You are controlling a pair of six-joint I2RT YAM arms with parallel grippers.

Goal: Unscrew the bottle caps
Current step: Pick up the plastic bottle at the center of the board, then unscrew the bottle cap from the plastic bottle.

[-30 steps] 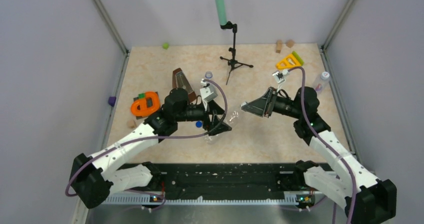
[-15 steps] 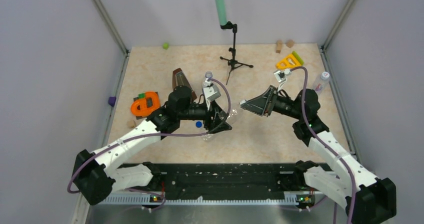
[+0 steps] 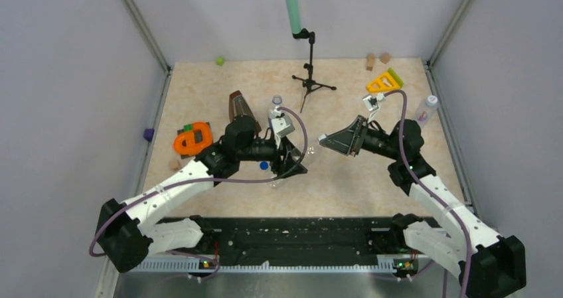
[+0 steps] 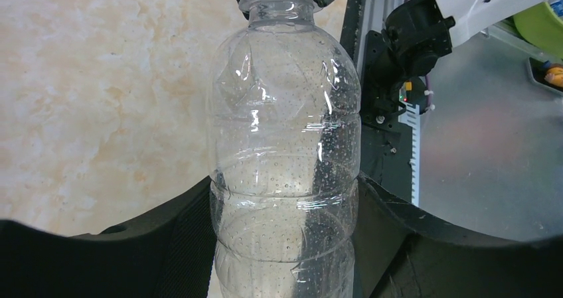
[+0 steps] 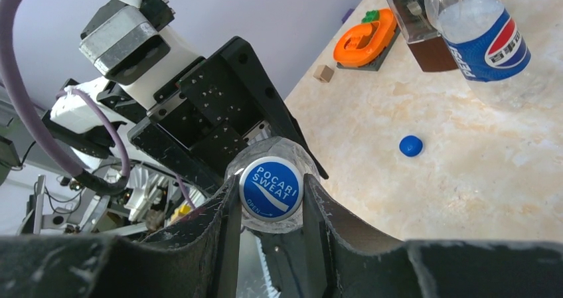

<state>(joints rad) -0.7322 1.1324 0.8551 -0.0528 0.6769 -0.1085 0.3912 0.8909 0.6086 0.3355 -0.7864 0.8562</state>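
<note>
The right fingers point(image 5: 226, 225) are pinched on the printed cap point(image 5: 271, 187), one finger against each side of its rim, its blue top with white lettering facing the right wrist camera; that cap sits on the neck of the clear bottle point(image 4: 285, 145), which lies roughly level between the two arms; the left fingers point(image 4: 176, 241) are closed on the bottle's lower body, one pressed against each flank, droplets showing on its wall; seen from above, this bottle is held over the middle of the counter point(image 3: 345, 178); on the counter beside the left arm lies a loose dark blue cap point(image 5: 411, 145), apart from every bottle; farther back stands the labelled bottle point(image 5: 483, 42), upright, its label blue, white and red, just beside a brown wedge-shaped object point(image 3: 240, 105); the third bottle point(image 3: 427, 109) stands at the counter's right edge with a pale cap point(image 3: 432, 99) on its neck, right beside the right arm; an orange object point(image 3: 192, 139) rests near the left edge.
</note>
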